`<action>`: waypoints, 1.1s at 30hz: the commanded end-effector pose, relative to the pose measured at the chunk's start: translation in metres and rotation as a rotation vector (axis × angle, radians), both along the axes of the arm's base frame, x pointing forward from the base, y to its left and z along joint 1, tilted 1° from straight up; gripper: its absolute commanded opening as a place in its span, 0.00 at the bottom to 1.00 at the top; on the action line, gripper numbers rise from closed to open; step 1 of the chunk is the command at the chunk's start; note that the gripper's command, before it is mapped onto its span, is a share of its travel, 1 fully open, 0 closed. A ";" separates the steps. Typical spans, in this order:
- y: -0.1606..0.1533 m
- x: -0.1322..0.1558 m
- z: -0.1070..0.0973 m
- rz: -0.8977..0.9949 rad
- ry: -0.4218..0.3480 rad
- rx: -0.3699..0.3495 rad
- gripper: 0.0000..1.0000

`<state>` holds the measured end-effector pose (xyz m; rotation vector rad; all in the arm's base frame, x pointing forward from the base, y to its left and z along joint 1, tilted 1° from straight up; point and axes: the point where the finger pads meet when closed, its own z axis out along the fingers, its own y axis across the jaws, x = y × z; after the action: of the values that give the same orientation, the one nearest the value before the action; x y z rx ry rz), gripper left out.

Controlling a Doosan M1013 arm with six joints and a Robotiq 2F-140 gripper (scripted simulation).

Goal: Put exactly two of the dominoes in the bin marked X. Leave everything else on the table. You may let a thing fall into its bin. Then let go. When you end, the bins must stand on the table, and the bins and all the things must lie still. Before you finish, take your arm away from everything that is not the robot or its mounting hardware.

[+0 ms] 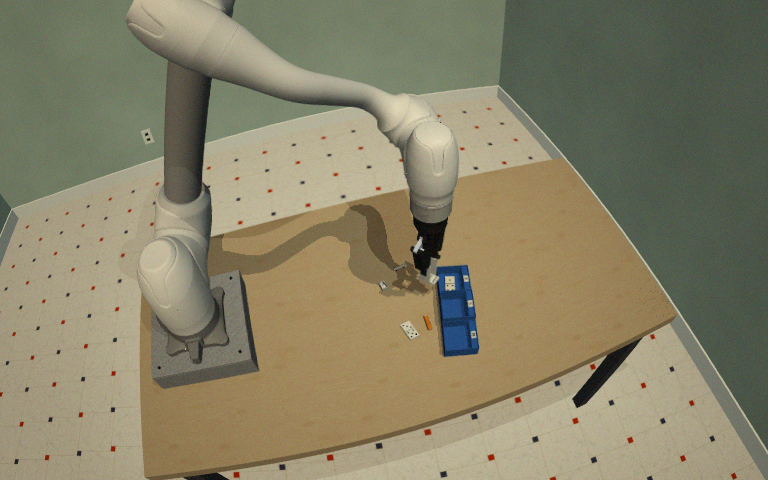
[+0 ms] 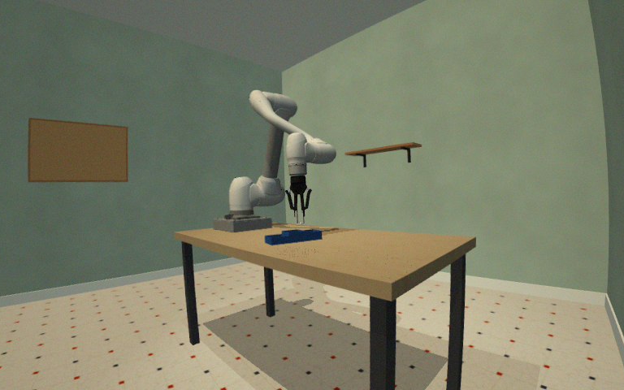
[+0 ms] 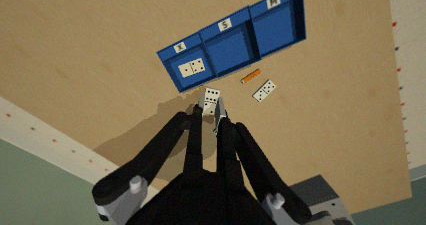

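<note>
We list one wooden table carrying one arm on a grey base plate.

Item: gripper, pointing down, its fingers pinching a white domino by its long sides. The held domino hangs above the table, just beside the near edge of the X compartment; in the top view we find it at the blue bin's corner.

Item: blue bin, one long tray of three compartments in a row, standing flat on the table. We read the labels as X, S and M.

Item: second domino, lying flat, face up, inside the X compartment.

Item: third domino, lying flat on the table, outside the bin, near the S compartment.

Item: small orange stick, on the table between the third domino and the bin wall, touching neither as far as we can see.

Item: small grey piece, on the table well to the side of the bin, in the arm's shadow; too small for us to identify.

Item: wall shelf and brown board on the walls.
</note>
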<state>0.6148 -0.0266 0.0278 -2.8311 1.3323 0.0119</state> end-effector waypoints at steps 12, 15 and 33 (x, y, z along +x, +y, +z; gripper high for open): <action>-0.001 0.066 0.000 -0.501 0.007 0.001 0.13; -0.001 0.066 0.000 -0.601 0.008 0.002 0.13; -0.001 0.068 0.000 -0.943 0.019 -0.008 0.13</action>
<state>0.6796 -0.0274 0.0271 -1.9393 2.4609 0.0237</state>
